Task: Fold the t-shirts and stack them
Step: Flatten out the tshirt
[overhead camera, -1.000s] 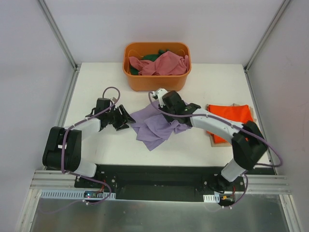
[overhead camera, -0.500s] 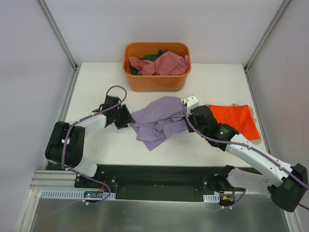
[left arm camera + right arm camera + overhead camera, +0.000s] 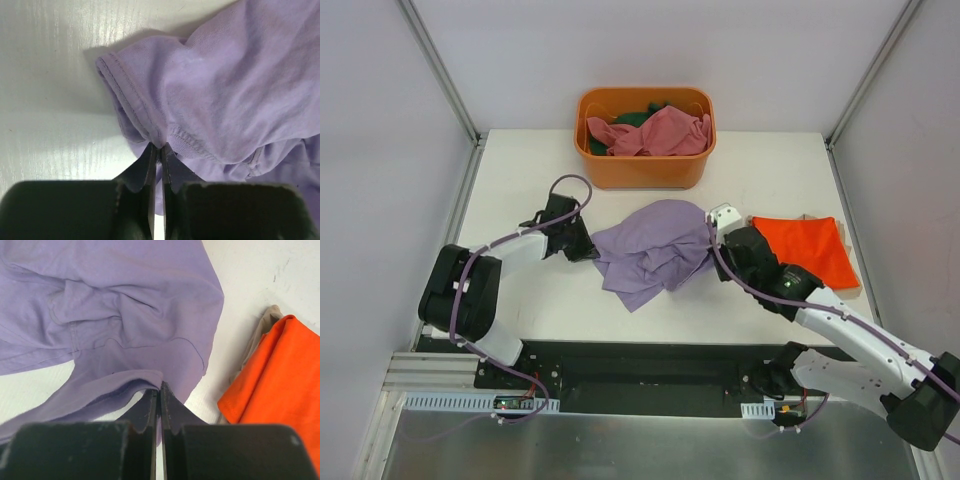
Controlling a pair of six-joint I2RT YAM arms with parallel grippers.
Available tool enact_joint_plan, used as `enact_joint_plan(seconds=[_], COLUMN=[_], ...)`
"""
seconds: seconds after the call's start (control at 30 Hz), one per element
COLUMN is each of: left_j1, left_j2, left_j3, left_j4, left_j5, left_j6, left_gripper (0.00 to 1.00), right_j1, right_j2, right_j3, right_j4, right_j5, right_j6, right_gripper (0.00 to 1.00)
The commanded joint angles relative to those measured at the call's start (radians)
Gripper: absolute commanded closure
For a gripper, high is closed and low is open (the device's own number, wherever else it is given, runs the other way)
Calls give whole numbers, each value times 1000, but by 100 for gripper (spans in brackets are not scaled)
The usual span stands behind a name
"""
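Note:
A crumpled lavender-purple t-shirt (image 3: pixel 650 250) lies mid-table between both arms. My left gripper (image 3: pixel 588 250) is shut on its left hemmed edge (image 3: pixel 150 127), the cloth pinched at the fingertips (image 3: pixel 160 146). My right gripper (image 3: pixel 712 243) is shut on a fold of the same shirt (image 3: pixel 120 330) at its right side, cloth draped over the fingertips (image 3: pixel 160 386). A folded orange-red t-shirt (image 3: pixel 805 248) lies at the right on a beige piece, also seen in the right wrist view (image 3: pixel 280 375). Pink (image 3: pixel 660 130) and dark green (image 3: pixel 635 116) shirts sit in the tub.
The orange plastic tub (image 3: pixel 645 168) stands at the back centre of the white table (image 3: pixel 520 170). Grey walls and metal posts close the sides. The black base rail (image 3: pixel 640 375) runs along the near edge.
My left gripper shut on the purple shirt's edge. The right arm swung from the tub side toward the right, dragging the shirt's right part with it.

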State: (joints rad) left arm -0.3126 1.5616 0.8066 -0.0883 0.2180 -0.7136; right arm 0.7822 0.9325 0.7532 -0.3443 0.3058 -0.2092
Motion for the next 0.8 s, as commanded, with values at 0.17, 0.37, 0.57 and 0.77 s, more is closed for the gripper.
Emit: enact_joint_plan(seconds=[0.17,0.37,0.57,0.77], left_j1=[0,4,6,6], left_j2=[-345,-713,-903,-925], left_j3=[-4,106,346,653], left_j4=[-40,-100,-151,-165], left_j5=[-175,-350,-368,-284], left_j6=[22,100,178,276], left_gripper=[100,100,100,100], right_j1=[-43,-66,-66,-66], right_j2=[-102,-233,-305,-242], right_j3=[90,237,495,814], right_j4=[-68,-84,-110,-148], right_j5=[203,222,-37,-402], right_j6=[-38,-76,-23,60], right_gripper=[99,99,99,99])
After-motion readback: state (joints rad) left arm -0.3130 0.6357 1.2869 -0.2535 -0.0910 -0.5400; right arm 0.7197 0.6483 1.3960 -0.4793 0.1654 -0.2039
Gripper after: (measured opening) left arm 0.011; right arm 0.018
